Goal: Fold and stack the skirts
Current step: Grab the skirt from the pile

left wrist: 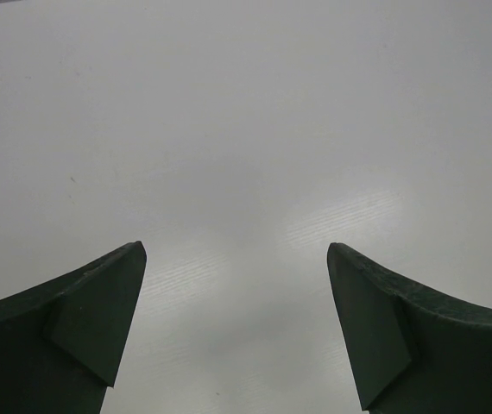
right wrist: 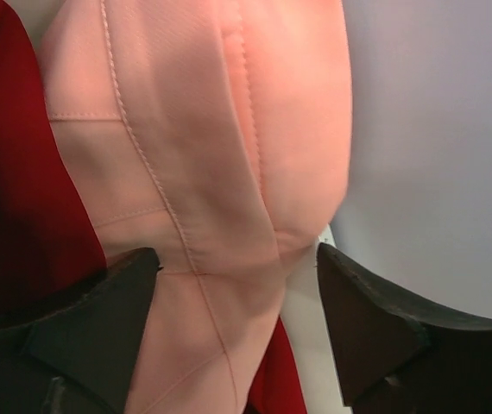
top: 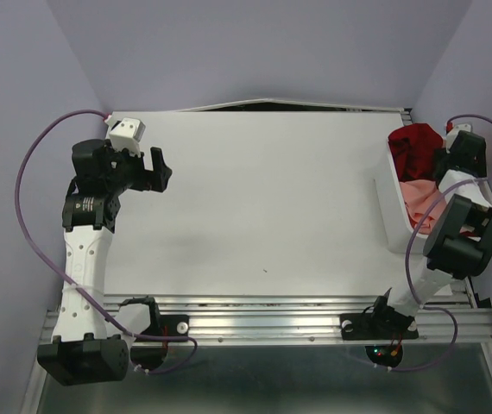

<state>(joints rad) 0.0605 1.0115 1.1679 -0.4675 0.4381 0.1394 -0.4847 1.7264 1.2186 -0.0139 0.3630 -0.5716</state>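
Observation:
The deep red skirt (top: 414, 147) and the salmon-pink skirt (top: 419, 200) lie crumpled in the white bin (top: 389, 207) at the table's right edge. My right gripper (right wrist: 237, 267) hangs over the bin with its jaws open, the pink skirt (right wrist: 203, 147) filling the space between the fingers and the red skirt (right wrist: 13, 198) to its left. In the top view the right gripper's fingers are visible beside the red skirt. My left gripper (top: 155, 166) is open and empty above the bare table at the far left; it also shows in the left wrist view (left wrist: 236, 259).
The white table (top: 255, 198) spreads between the arms. Lavender walls close in on the left, back and right. A metal rail (top: 272, 315) runs along the near edge by the arm bases.

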